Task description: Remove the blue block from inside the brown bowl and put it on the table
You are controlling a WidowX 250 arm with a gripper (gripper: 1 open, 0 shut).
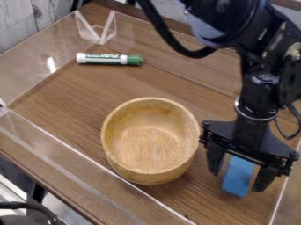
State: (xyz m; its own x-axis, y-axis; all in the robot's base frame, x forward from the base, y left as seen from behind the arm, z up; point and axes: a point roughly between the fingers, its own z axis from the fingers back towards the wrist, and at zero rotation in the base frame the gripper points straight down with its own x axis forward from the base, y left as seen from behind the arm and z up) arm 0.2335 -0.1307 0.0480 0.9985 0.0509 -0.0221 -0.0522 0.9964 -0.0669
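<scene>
- The blue block (pixel 238 177) stands on the counter (pixel 83 97), at 3 o'clock beside the brown bowl (pixel 150 139).
- The gripper (pixel 245 169) straddles the block; whether its fingers (pixel 216 162) are released cannot be told.

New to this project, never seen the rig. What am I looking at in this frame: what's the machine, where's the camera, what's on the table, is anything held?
One camera looks down at an angle from outside the table. The black machine on the right is a robot arm ending in a gripper, two fingers pointing straight down. Between them stands the blue block, at the table; the jaws look spread, so it seems released, though whether the fingers touch it cannot be told. Beside it sits the brown bowl, empty. Farther back lies a white marker with a green cap. Clear plastic walls edge the table.
</scene>
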